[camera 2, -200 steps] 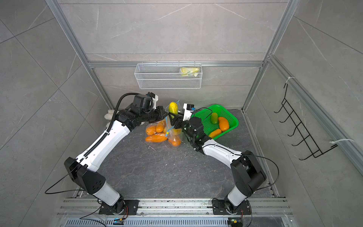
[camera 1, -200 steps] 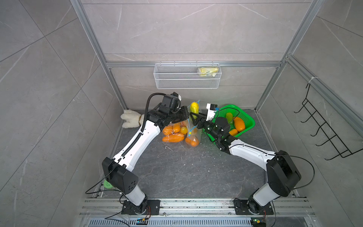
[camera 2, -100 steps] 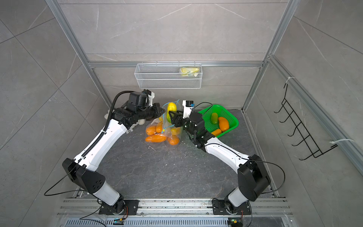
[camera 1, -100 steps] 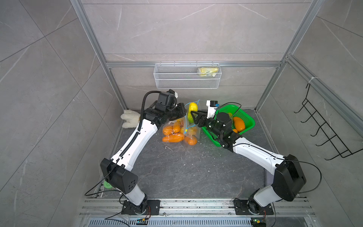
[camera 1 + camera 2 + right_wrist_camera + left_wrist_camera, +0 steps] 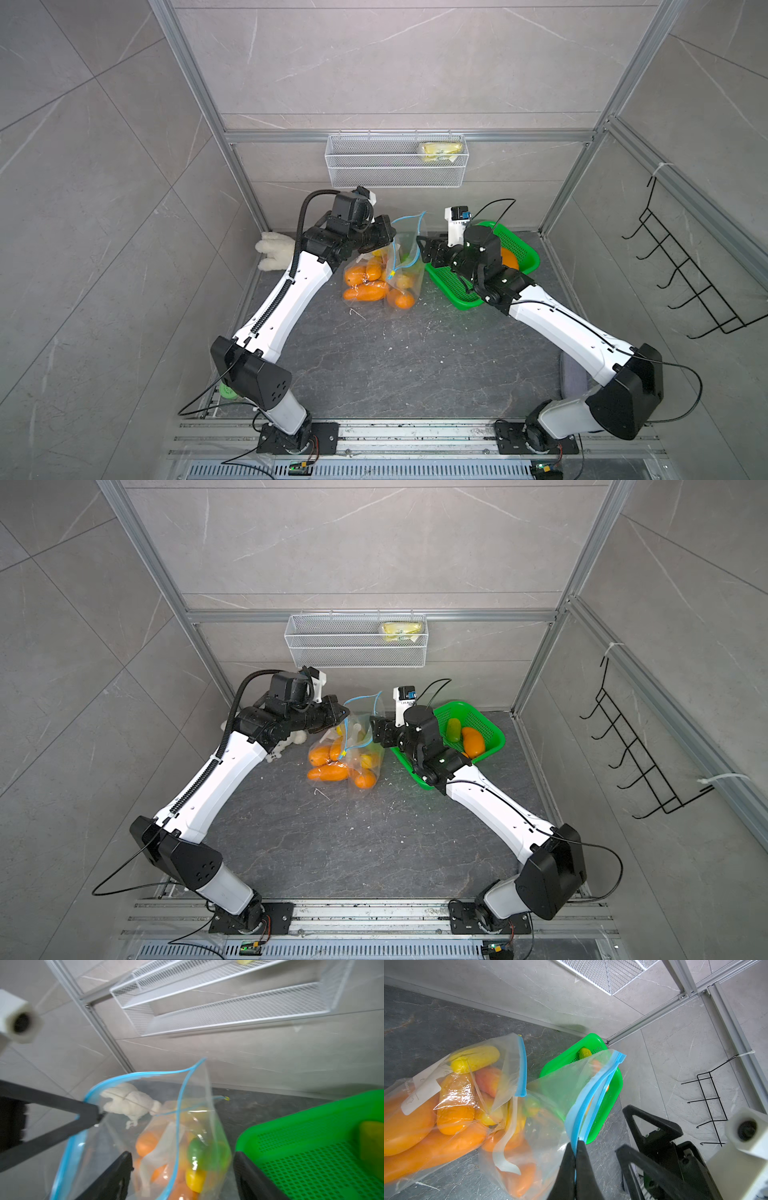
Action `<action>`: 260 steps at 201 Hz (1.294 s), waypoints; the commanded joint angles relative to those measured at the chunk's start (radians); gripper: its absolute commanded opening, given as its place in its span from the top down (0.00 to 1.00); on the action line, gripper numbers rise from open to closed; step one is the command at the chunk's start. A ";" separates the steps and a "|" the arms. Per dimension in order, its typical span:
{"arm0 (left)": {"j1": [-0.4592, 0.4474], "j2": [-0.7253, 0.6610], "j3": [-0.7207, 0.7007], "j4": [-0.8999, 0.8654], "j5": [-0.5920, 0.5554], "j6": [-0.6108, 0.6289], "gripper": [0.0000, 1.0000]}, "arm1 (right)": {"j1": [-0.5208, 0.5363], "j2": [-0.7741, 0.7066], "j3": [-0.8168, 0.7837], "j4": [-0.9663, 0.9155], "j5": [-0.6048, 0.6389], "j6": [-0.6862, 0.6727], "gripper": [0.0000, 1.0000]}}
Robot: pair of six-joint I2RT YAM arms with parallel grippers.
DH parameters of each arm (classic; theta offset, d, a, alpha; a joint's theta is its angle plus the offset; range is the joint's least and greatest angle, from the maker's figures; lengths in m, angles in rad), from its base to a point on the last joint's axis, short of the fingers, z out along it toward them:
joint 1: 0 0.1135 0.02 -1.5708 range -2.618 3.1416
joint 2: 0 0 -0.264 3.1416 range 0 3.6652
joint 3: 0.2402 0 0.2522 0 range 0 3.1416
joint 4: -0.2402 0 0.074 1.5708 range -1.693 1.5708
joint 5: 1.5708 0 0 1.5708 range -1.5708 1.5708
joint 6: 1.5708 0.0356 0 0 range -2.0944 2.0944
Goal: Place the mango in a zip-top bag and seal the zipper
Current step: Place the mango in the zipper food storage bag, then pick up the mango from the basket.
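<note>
**Top views:** Your left gripper (image 5: 387, 236) is clenched on the rim of a clear plastic zip-top bag (image 5: 409, 245). It holds the bag upright at the far centre of the dark stone-patterned tabletop (image 5: 395, 365). Your right gripper (image 5: 420, 248) hovers just right of the bag with its jaws parted and empty. It sits above the left edge of a green perforated plastic basket (image 5: 530, 266). A yellow-green mango (image 5: 404, 281) lies low inside the held bag. A second clear bag of orange fruit (image 5: 361, 286) rests against the held bag on the left.

**Left wrist view:** The two black jaws meet flat on one end of the blue zipper strip (image 5: 593, 1093), pinching the plastic between them. The strip rises away from the grip toward the basket. The right gripper's splayed fingers wait close beside it.

**Right wrist view:** The bag's mouth gapes in a wide blue loop. The mango sits well below the rim, among orange fruit.

**Step in hand:** The placing looks done, and the sealing has not begun.

**Next move:** Bring the right jaws onto the strip just beside the left grip. Press both halves together, then run along to the free end while the left holds the corner taut. Keep loose film out of the track.
</note>
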 commanded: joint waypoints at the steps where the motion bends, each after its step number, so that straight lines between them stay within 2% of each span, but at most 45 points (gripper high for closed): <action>1: 0.006 -0.059 -0.026 0.049 0.037 -0.006 1.00 | -0.128 0.003 0.027 -0.211 0.075 0.049 0.18; 31: 0.006 -0.069 -0.055 0.057 0.033 -0.003 1.00 | -0.244 0.202 0.164 -0.386 0.158 0.063 0.15; 58: 0.006 -0.076 -0.065 0.052 0.031 0.001 1.00 | -0.323 0.464 0.408 -0.572 0.230 0.062 0.13; 86: 0.006 -0.089 -0.082 0.054 0.025 0.003 1.00 | -0.385 0.690 0.655 -0.689 0.290 0.056 0.11; 103: 0.006 -0.092 -0.083 0.054 0.027 0.004 1.00 | -0.415 0.842 0.844 -0.792 0.325 0.037 0.11; 129: 0.006 -0.097 -0.093 0.051 0.022 0.011 1.00 | -0.444 1.133 1.260 -1.040 0.339 0.003 0.12; 150: 0.007 -0.099 -0.100 0.051 0.013 0.017 1.00 | -0.455 1.335 1.602 -1.188 0.296 -0.021 0.15; 165: 0.006 -0.098 -0.101 0.049 0.008 0.020 1.00 | -0.458 1.414 1.730 -1.222 0.252 -0.037 0.19; 181: 0.007 -0.096 -0.100 0.044 0.006 0.022 1.00 | -0.459 1.407 1.691 -1.187 0.218 -0.052 0.27; 195: 0.007 -0.095 -0.096 0.041 0.004 0.024 1.00 | -0.458 1.358 1.570 -1.130 0.193 -0.056 0.34; 220: 0.008 -0.094 -0.090 0.036 -0.001 0.026 1.00 | -0.456 1.230 1.345 -1.020 0.117 -0.056 0.54; 240: 0.007 -0.092 -0.088 0.036 0.002 0.022 1.00 | -0.442 1.084 1.181 -0.948 0.061 -0.062 0.68; 260: 0.007 -0.094 -0.094 0.042 0.005 0.016 1.00 | -0.412 0.851 0.934 -0.802 0.012 -0.065 0.72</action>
